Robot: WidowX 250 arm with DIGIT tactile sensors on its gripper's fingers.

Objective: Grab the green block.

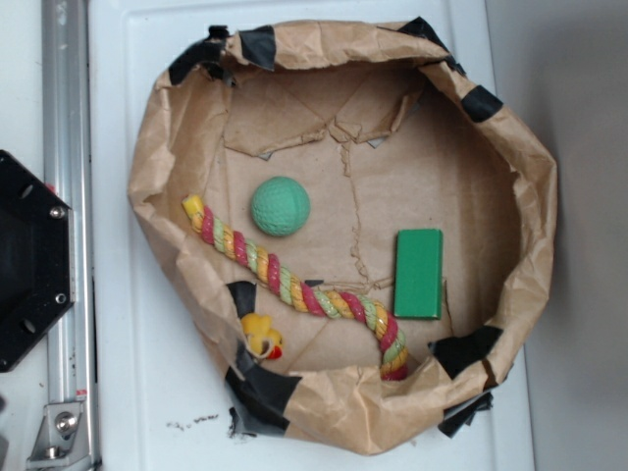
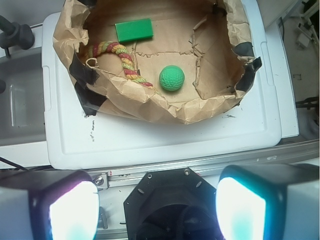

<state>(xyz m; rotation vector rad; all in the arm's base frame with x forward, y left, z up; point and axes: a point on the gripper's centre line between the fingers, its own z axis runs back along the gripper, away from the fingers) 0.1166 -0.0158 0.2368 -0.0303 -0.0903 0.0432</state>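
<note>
The green block (image 1: 419,272) is a flat green rectangle lying on the floor of a brown paper-lined basin (image 1: 535,172), at its right side. In the wrist view the green block (image 2: 133,30) lies at the far side of the basin. My gripper (image 2: 157,207) shows only in the wrist view. Its two pads (image 2: 74,210) are wide apart with nothing between them. It hangs high over the black robot base (image 2: 180,205), well short of the basin. The gripper is out of the exterior view.
A textured teal-green ball (image 1: 281,206) and a red, yellow and green rope (image 1: 294,283) lie inside the basin. A yellow toy (image 1: 262,336) sits on its lower wall. The basin rests on a white tray (image 1: 128,392). A metal rail (image 1: 65,147) runs along the left.
</note>
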